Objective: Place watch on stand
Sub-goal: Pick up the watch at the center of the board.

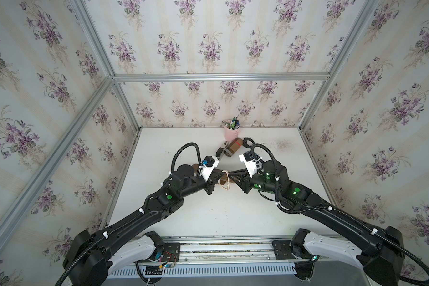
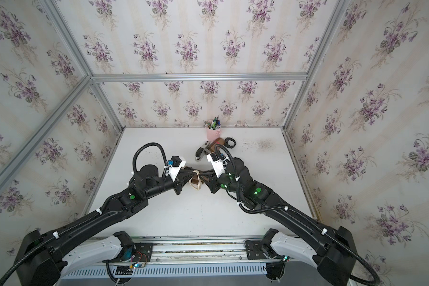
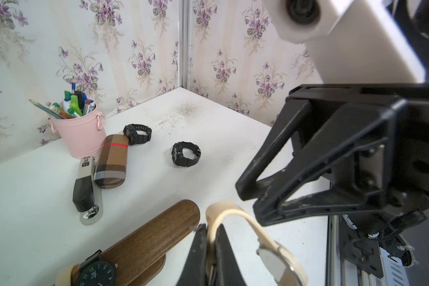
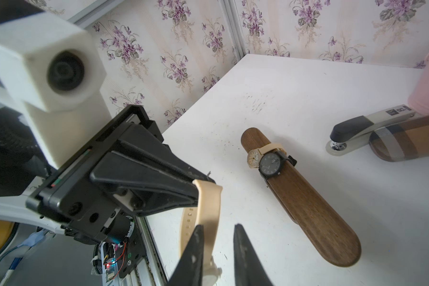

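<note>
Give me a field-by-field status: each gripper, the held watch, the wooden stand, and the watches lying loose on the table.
left gripper: shut on the strap of the cream-strapped round watch
right gripper: jaws apart beside that strap, no grip visible
stand: long dark-brown wooden bar stand, end nearest held watch bare
on stand: black round analogue watch; small cream watch, side by side
loose on white table: black chunky watch beside tan plaid case; second black chunky watch alone

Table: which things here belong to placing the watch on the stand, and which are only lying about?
Job: cream watch, pinched by left gripper; stand; right gripper at its strap.
Lying about: pink pen bucket, plaid case, stapler, black watch beside the case, second black watch.
</note>
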